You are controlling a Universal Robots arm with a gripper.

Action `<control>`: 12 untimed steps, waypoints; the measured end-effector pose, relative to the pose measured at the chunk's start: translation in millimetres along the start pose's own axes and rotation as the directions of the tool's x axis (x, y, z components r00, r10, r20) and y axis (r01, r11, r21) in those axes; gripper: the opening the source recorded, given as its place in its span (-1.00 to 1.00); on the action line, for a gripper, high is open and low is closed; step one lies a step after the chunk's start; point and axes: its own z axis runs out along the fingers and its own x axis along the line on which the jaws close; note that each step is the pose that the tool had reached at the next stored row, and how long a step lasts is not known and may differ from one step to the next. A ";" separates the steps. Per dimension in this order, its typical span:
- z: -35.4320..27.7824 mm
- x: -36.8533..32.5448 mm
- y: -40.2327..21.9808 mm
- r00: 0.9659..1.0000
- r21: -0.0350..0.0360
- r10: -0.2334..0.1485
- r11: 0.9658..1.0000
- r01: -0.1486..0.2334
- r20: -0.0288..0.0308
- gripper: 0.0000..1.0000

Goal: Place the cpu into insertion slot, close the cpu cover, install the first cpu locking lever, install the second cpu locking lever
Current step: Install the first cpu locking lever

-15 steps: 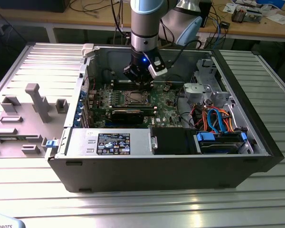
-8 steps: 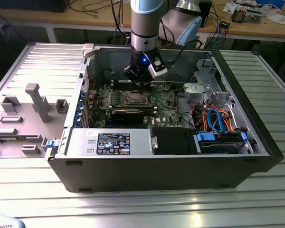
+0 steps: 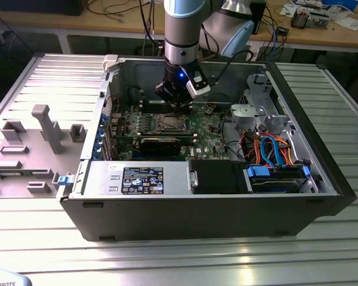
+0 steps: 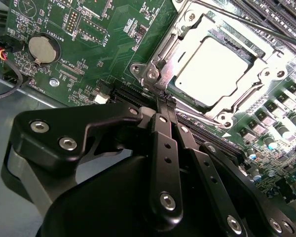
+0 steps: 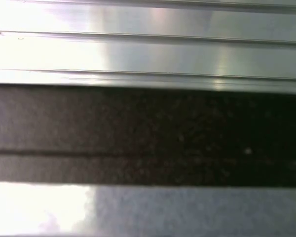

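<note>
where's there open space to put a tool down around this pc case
Bare ribbed table in front of the case, and more at the exterior view's right. The grey fixture tray crowds the left. Inside is packed: claw at the cpu, cables beside.

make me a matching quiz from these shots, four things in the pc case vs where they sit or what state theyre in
Things:
1. cpu
2. cpu cover
3. coin battery
4. gripper

Places or states:
A. round and silver, on the green board away from the socket
B. jaws together, tips at the corner of the socket frame
C. silvery frame lying flat around the chip
D. bright square seated in the insertion slot

Pairs: 1-D, 2-C, 3-A, 4-B
</note>
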 end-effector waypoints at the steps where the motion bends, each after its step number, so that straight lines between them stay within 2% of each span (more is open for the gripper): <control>1: 0.2 0.0 0.0 1.000 0.003 0.000 1.000 0.000 0.000 -0.79; 3: 0.4 0.0 0.0 1.000 0.008 0.000 1.000 0.000 0.000 -0.79; 8: 1.0 0.0 -0.1 1.000 0.028 -0.001 1.000 0.001 -0.001 -0.79; 12: 1.4 0.0 -0.1 1.000 0.036 -0.001 0.999 0.001 -0.001 -0.79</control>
